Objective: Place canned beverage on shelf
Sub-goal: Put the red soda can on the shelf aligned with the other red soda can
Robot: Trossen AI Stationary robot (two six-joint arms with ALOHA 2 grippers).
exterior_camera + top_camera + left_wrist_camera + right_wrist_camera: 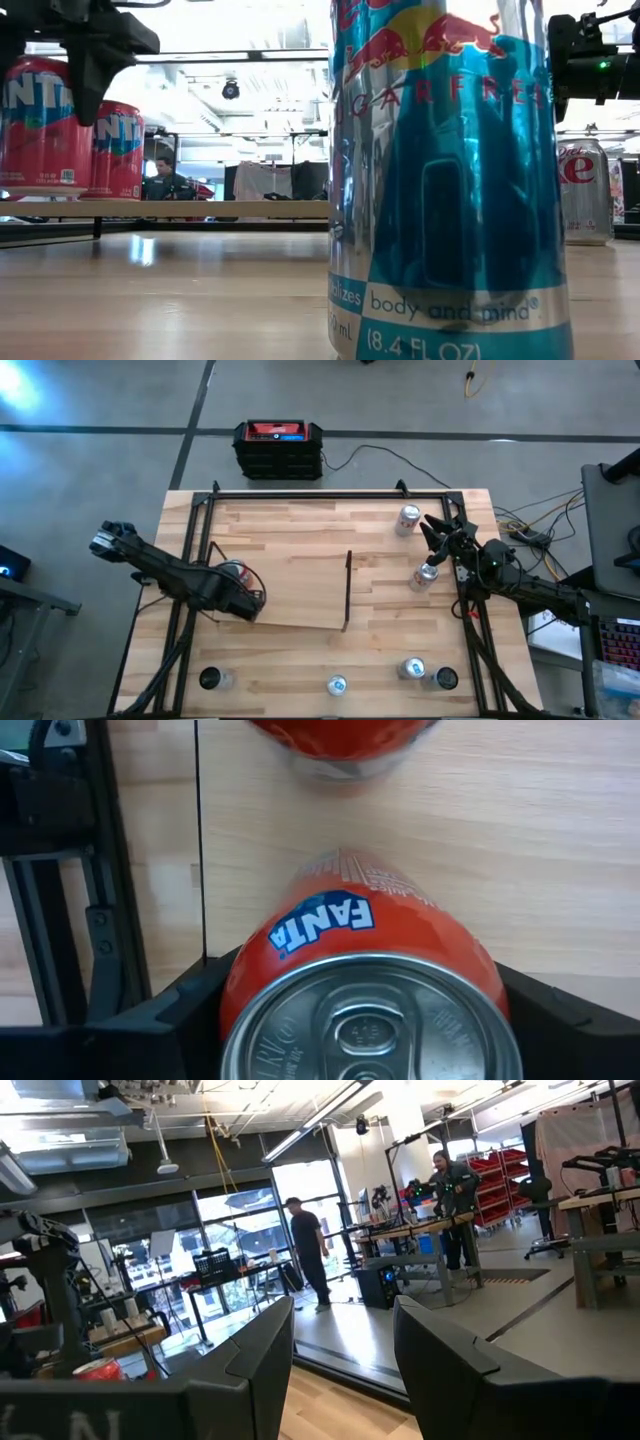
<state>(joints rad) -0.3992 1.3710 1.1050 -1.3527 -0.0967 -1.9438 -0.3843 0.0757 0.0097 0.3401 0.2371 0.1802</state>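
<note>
The shelf (300,590) is a pale board raised above the table, with a black upright bar (348,590) on its right short edge. My left gripper (243,598) is shut on an orange-red Fanta can (365,960) over the shelf's left end. A second Fanta can (115,150) stands on its base on the board beside the first; it also shows in the left wrist view (340,745). My right gripper (437,532) is open and empty, up in the air at the table's far right, between two silver cans (407,518) (425,575). Its fingers point level into the room (340,1370). My left gripper pinches the Fanta can between its two fingers, one on each side of the can's wall (235,995), just below the top rim. The fingers point almost straight down, with the arm reaching in from the table's left. The can is upright, and its base (35,190) is at the shelf board.
A Red Bull can (450,180) stands at the near edge, close before the low camera. Other cans (213,678) (412,668) (445,678) also stand along the near edge. A Diet Coke can (585,190) is at the right. People stand in the room beyond.
</note>
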